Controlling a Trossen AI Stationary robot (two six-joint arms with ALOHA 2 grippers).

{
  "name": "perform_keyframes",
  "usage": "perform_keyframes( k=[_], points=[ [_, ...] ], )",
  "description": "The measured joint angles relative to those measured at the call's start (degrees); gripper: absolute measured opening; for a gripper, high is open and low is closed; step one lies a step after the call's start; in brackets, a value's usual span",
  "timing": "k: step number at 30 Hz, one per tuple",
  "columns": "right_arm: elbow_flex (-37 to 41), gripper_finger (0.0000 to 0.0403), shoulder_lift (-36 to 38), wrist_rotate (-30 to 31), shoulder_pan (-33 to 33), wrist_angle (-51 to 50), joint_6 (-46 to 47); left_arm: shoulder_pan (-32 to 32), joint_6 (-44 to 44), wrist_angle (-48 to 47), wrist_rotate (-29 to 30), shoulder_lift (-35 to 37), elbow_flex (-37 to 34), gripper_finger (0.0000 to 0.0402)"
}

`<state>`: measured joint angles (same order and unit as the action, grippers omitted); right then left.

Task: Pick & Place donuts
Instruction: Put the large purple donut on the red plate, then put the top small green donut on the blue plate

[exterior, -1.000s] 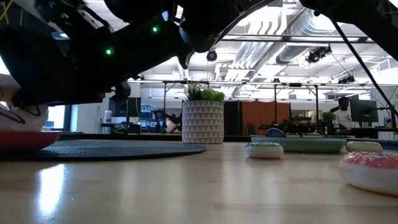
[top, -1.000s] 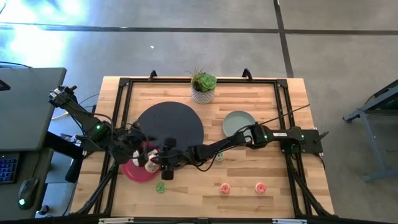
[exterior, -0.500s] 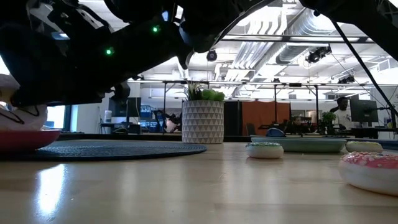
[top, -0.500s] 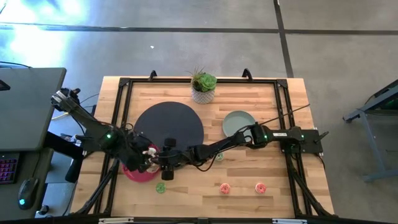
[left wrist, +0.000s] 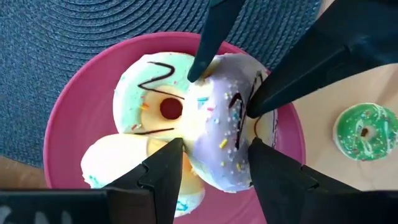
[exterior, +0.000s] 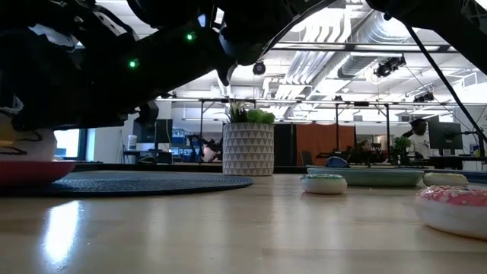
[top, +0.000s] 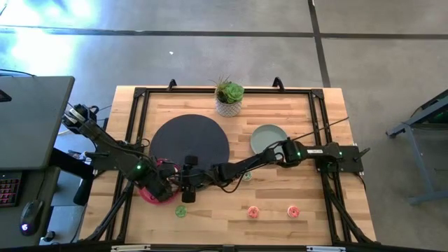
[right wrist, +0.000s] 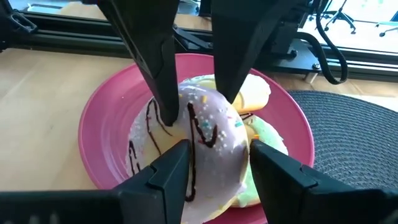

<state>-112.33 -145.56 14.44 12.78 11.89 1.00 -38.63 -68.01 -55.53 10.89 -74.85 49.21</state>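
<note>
A pink plate (left wrist: 74, 112) near the table's near-left (top: 149, 194) holds three larger donuts. One has pale green-white icing with a chocolate squiggle (left wrist: 152, 93), and a cream one (left wrist: 118, 165) lies beside it. A lilac-white iced donut (left wrist: 217, 118) stands tilted over both. My left gripper (left wrist: 214, 152) and my right gripper (right wrist: 217, 152) are both over the plate, each shut on the lilac donut (right wrist: 199, 134) from opposite sides. In the high view they meet at the plate, the left gripper (top: 165, 187) beside the right gripper (top: 183, 183). My left gripper pinches the lilac-white donut's rim (left wrist: 214, 168) between its two fingers, coming from above on the table's left side. The donut stays tilted, its lower part on the other donuts in the plate. My right gripper pinches the same donut at its opposite rim (right wrist: 214, 155), slanting down from the table's right. Its fingertips (left wrist: 194, 74) show on the donut's far edge in the left wrist view.
A green mini donut (top: 182, 210) lies near the plate toward the near edge. Two pink minis (top: 253, 211) (top: 292, 210) lie near the near edge, and another mini (top: 246, 176) lies under the right arm. Farther back are a dark round mat (top: 199, 136), a grey-green plate (top: 267, 138) and a potted plant (top: 229, 98).
My left arm has swung toward the table's near edge, bringing its gripper down over the pink plate beside the right gripper. In the low view the arm now covers more of the white donut at the left. The right arm has kept still.
</note>
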Motion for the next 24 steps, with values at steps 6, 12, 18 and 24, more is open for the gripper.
perform_keyframes(
  k=[6, 12, 18, 24],
  points=[
    [0.0, 0.0158, 1.2, -3.9, 0.0, -1.0, -0.6, 0.0, -1.5, -2.0, -3.4, 0.0, 0.0, 0.0175],
    [0.0, 0.0157, 6.6, -5.6, 0.3, -9.7, -6.5, 0.0, -0.9, -3.0, -11.5, 0.0, 0.0, 0.0175],
    [-0.1, 0.0158, 14.4, -1.6, 0.3, -28.4, -10.2, 0.0, 0.5, -3.6, -19.2, 0.0, 0.0, 0.0175],
    [-0.1, 0.0155, 24.0, 6.0, 0.2, -50.1, -12.9, 0.0, 0.6, -3.4, -8.5, 0.1, 1.8, 0.0175]
  ],
)
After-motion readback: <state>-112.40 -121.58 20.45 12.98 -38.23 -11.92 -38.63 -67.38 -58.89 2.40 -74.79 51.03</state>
